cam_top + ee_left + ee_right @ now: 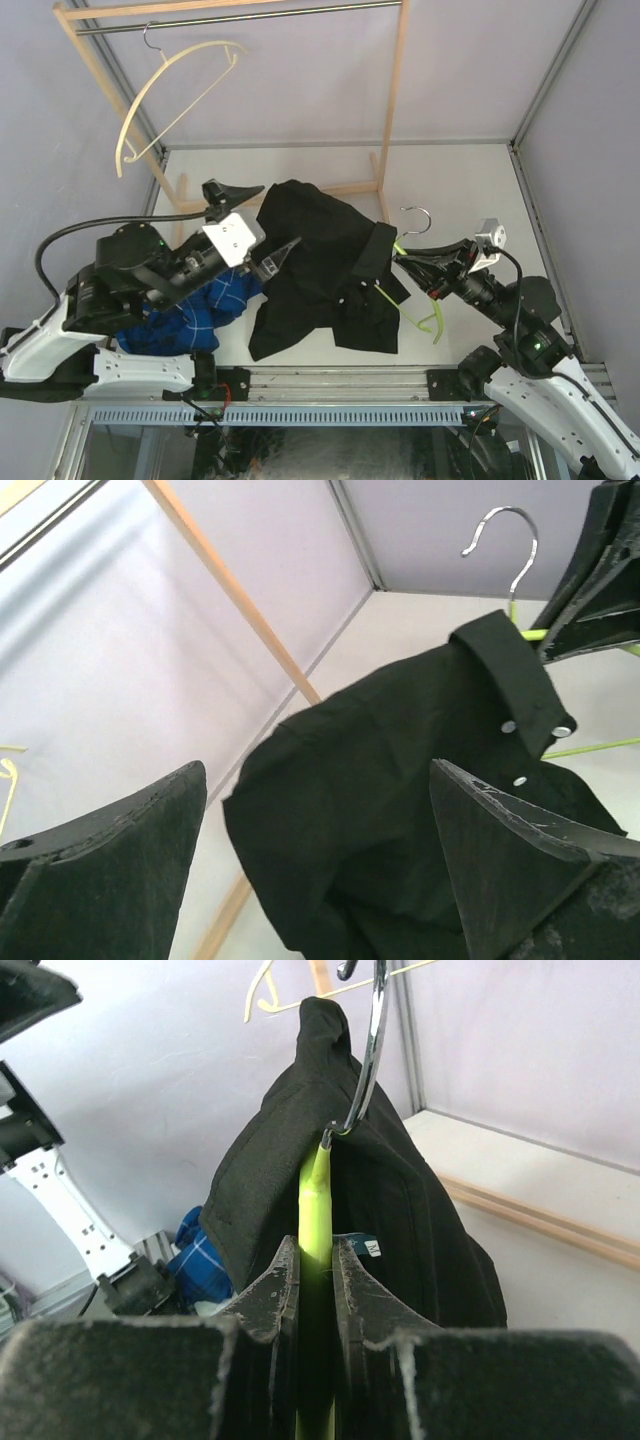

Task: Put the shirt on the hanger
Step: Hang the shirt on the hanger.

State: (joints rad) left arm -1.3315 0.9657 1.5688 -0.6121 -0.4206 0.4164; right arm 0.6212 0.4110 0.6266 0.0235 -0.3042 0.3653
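The black shirt hangs draped over the lime-green hanger, whose silver hook sticks up past the collar. My right gripper is shut on the hanger's green stem just below the hook, with the shirt falling only on the left side. My left gripper stands open at the shirt's left shoulder, its jaws wide apart. In the left wrist view the shirt lies beyond the open left gripper, not touching either finger. White buttons show on the collar.
A blue plaid shirt lies crumpled under the left arm. A wooden garment rack stands at the back, with a cream hanger on its metal rail. The rack's base bar runs behind the black shirt.
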